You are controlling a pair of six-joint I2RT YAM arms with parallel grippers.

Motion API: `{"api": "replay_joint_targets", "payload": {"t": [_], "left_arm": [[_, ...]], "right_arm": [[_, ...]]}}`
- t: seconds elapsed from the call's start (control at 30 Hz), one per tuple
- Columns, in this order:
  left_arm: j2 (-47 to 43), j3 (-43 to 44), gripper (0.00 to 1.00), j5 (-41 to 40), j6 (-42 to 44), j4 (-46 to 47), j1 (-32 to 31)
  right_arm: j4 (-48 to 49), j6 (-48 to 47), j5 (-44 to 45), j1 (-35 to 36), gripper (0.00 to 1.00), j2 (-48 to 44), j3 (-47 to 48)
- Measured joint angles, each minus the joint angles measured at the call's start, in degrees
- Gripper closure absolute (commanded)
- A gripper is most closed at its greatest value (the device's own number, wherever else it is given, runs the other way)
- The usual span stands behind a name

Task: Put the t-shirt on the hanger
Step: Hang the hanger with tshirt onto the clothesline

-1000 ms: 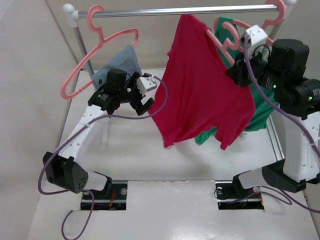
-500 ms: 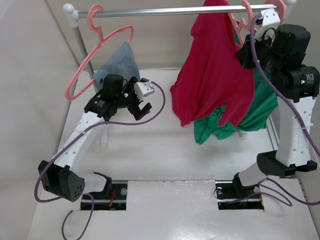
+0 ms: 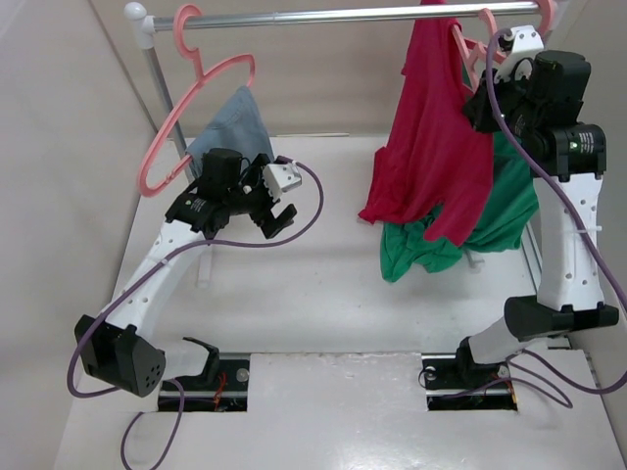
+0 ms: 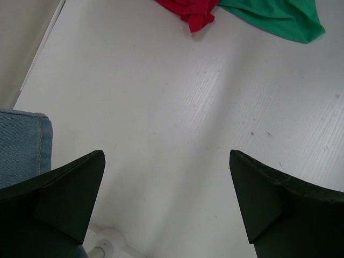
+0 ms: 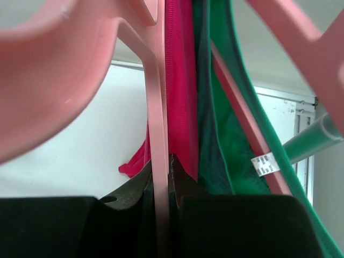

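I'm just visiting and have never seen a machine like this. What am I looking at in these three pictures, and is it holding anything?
These are two robot arms bolted to a white table, each ending in a two-finger gripper. The wide picture comes from a camera above and behind them. The other two come from small cameras on the wrists, so each shows its own dark fingers.

The right gripper is shut on a pink hanger carrying the red t-shirt, raised at the rail. A green top hangs right behind it. The left gripper is open and holds nothing. Beside it hangs a blue denim piece on another pink hanger.
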Motion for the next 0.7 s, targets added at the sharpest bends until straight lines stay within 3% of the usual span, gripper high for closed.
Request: {"api": "replay_joint_targets", "payload": {"t": [0.43,0.7], "left_arm": [[-0.02,-0.81,0.0,0.02,0.37,-0.07,0.0],[-0.02,-0.81,0.0,0.22,0.76,-0.04,0.0]], "right_arm": [[5.97,0.79,-5.97,-1.18,1.0,-3.63,-9.53],[7.39,1.25,-5.29,-1.27,1.0,-7.04,-3.78]]}}
